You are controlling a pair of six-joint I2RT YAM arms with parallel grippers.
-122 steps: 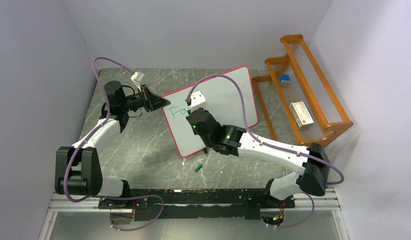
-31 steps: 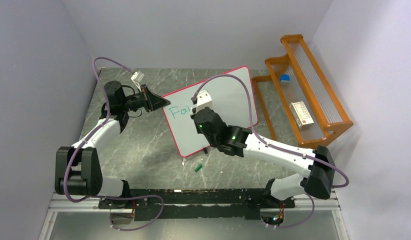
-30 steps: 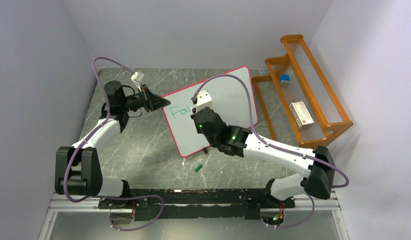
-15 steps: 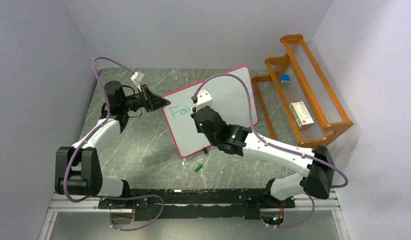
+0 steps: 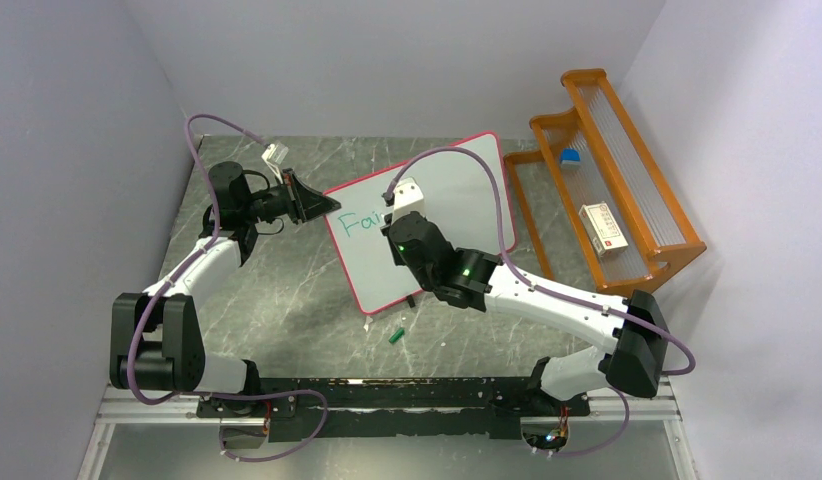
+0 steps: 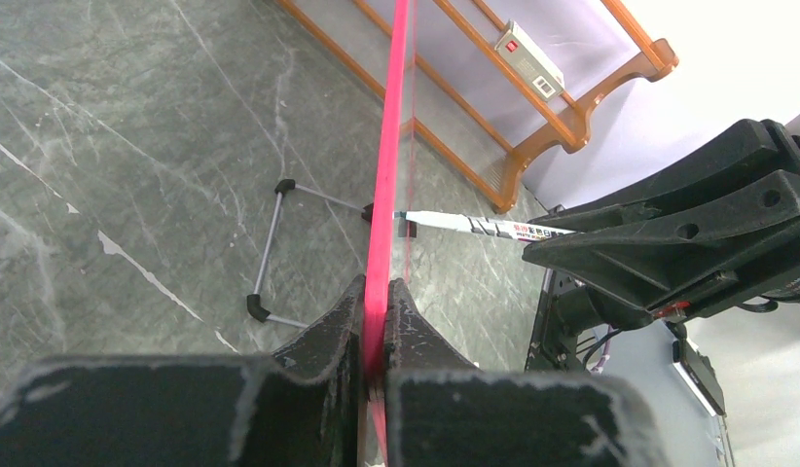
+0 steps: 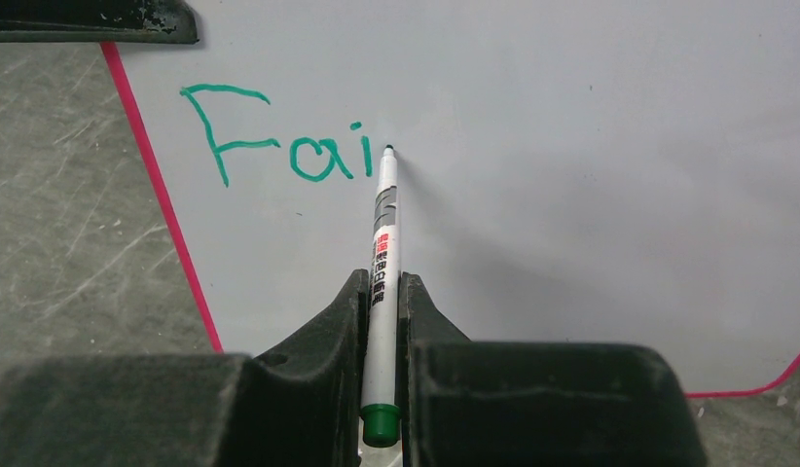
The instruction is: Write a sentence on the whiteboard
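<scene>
Grey marble table [image 5: 277,290] bore the propped whiteboard [image 5: 457,190], edge pinched by the left gripper [image 6: 375,292]; the right gripper [image 7: 381,282] clamped a green marker [image 7: 384,224], tip just right of the sentence [image 7: 279,146], only "Fai", probably needing "t" next.

smooth whiteboard [image 7: 591,195], matt marbled table [image 5: 287,290]

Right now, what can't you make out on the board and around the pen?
- Top view: right arm covers marker tip and whiteboard middle.
- Left wrist: whiteboard edge-on, sentence unseen.
- Right wrist: frame cuts off the board's upper and right edges.
- Top view: box label on rack too small.
</scene>
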